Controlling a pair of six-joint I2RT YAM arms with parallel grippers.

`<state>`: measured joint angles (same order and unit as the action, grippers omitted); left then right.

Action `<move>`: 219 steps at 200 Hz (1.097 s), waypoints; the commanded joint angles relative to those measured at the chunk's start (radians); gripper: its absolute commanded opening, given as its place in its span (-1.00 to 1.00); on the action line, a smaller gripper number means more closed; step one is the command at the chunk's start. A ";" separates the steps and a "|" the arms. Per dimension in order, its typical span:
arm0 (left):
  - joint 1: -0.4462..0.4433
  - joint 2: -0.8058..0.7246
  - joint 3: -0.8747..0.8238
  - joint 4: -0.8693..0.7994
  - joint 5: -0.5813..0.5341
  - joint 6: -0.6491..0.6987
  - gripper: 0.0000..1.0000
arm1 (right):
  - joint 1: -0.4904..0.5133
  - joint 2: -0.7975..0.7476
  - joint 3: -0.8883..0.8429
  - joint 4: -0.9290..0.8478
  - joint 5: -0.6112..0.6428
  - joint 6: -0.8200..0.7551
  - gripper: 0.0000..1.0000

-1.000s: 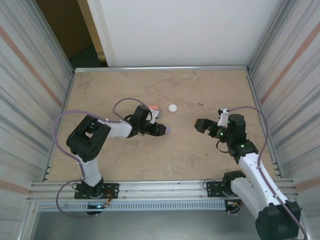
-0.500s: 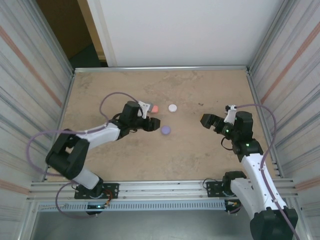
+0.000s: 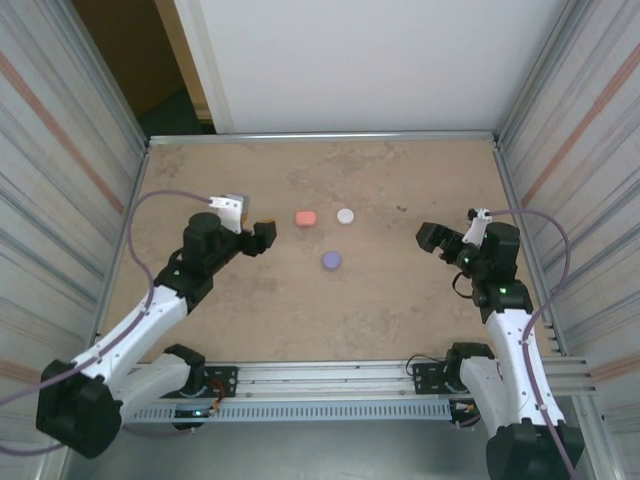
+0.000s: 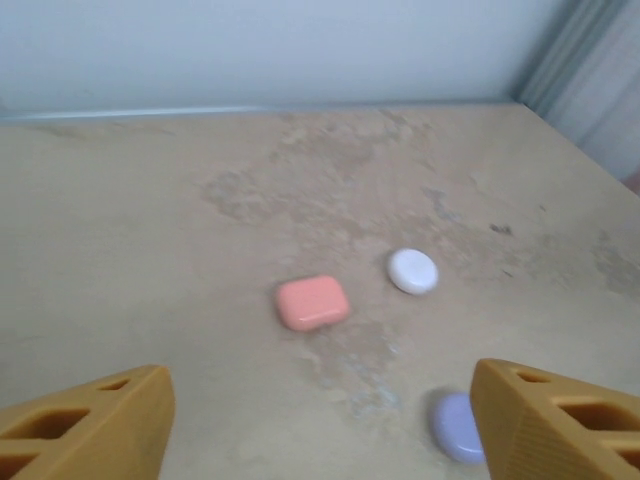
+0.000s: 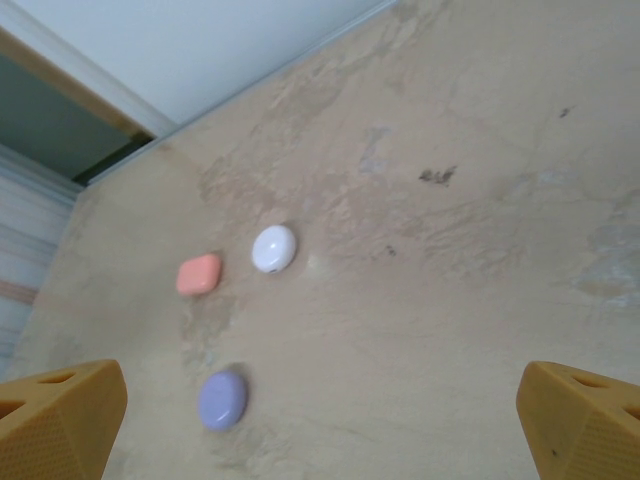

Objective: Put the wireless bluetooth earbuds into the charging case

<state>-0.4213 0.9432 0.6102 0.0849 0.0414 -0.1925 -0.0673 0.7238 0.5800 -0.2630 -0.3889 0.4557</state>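
**Top view.** Your left gripper (image 3: 263, 236) hangs high over the left half of the tan mottled tabletop (image 3: 400, 310). Just to its right lies a pink rounded-square plastic charging case (image 3: 306, 217), near the fingertips but not touching them. A white round plastic charging case (image 3: 345, 215) sits just beside the pink one, with a gap between them. A purple round plastic charging case (image 3: 331, 260) lies nearer the arm bases. Your right gripper (image 3: 428, 238) hovers on the right side, well apart from all three cases and pointing toward them. All three lids are shut, so you cannot tell what the cases hold.

**Left wrist view.** Your two orange fingers (image 4: 90, 420) stand spread wide at the lower corners, holding nothing. The pink case (image 4: 312, 302) lies ahead, about midway between them. The white case (image 4: 412, 271) lies beyond it to the right, and the purple case (image 4: 458, 427) lies just beside the right-hand finger.

**Right wrist view.** The orange fingers (image 5: 585, 415) are spread to the lower corners, with bare table between them. The purple case (image 5: 222, 399) lies closest to the left-hand finger. The pink case (image 5: 199, 274) and the white case (image 5: 273, 248) lie farther out, side by side.
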 commanded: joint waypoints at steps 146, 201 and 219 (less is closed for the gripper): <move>0.230 -0.207 -0.197 0.063 -0.354 0.036 0.97 | -0.149 -0.065 -0.095 0.170 0.190 -0.182 0.98; 0.233 -0.132 -0.201 0.105 -0.370 0.075 0.97 | -0.152 -0.069 -0.181 0.275 0.321 -0.170 0.98; 0.234 -0.101 -0.202 0.128 -0.379 0.083 0.97 | -0.152 -0.049 -0.203 0.319 0.348 -0.173 0.98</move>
<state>-0.1955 0.8139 0.4156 0.1463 -0.3019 -0.1425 -0.2119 0.6609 0.4023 -0.0444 -0.1135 0.3016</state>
